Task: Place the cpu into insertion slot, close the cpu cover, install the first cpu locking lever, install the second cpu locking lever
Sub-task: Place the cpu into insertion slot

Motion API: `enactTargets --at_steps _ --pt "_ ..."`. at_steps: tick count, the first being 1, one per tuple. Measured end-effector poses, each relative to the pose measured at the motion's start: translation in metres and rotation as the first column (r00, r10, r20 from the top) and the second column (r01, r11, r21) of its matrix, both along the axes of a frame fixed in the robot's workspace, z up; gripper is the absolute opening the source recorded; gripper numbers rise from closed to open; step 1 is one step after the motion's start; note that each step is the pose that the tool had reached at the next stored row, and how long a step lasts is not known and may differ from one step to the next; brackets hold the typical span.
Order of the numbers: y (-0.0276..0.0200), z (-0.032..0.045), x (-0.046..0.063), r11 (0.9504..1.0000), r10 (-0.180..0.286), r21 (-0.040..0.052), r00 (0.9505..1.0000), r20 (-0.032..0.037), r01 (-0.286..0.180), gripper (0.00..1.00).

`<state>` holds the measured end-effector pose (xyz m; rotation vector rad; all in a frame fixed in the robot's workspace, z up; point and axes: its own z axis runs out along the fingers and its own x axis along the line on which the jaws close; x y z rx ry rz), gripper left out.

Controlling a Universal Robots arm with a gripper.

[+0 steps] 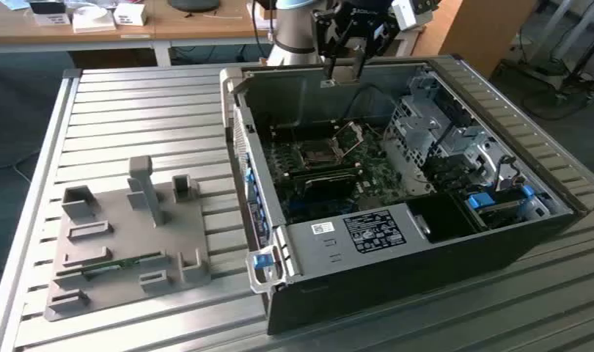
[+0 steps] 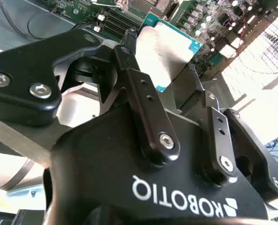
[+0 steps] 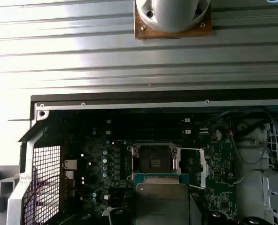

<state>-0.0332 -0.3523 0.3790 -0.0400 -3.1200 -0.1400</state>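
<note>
Grey moulded fixture plate [image 1: 130,242] lies at the exterior view's left on the ribbed aluminium table [image 1: 130,103], well apart from the work. Toward the exterior view's right, the open black-and-grey computer case [image 1: 395,286] lies on its side with the green motherboard [image 1: 375,172] exposed. On that board sits the square insertion slot [image 1: 314,154], unoccupied. Just beside it the silvery hinged cpu cover [image 1: 348,138] stands raised, clear of the opening. High over the case's far wall hangs the black two-fingered gripper [image 1: 343,73]. It is clenched on the cpu [image 2: 165,54], a flat square chip with a silver-grey metal top and teal-green edging, pinched by opposite edges. In the first wrist view the chip appears offset from the slot rather than over it. Farthest to the exterior view's right stand the perforated metal drive cages [image 1: 434,132].

Judged step: carrying the chip to the slot; nothing is seated yet. Done well, the chip is kept level, squared to the slot's sides, and lowered straight down with no sideways slide across the contacts. The grip should loosen only once the chip rests flat in the recess. The raised cover probably crowds one side, so the fingers should keep away from it. The locking levers are too small to make out.
</note>
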Motion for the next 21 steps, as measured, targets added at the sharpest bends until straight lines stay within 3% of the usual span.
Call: enactTargets --at_steps 16,21 --pt "0.0 -0.0009 0.0 1.0 0.0 0.0006 1.0 0.0003 0.0 0.54" --pt "0.0 -0.0032 0.0001 1.0 0.0 0.0007 1.0 0.0067 0.0 0.54"
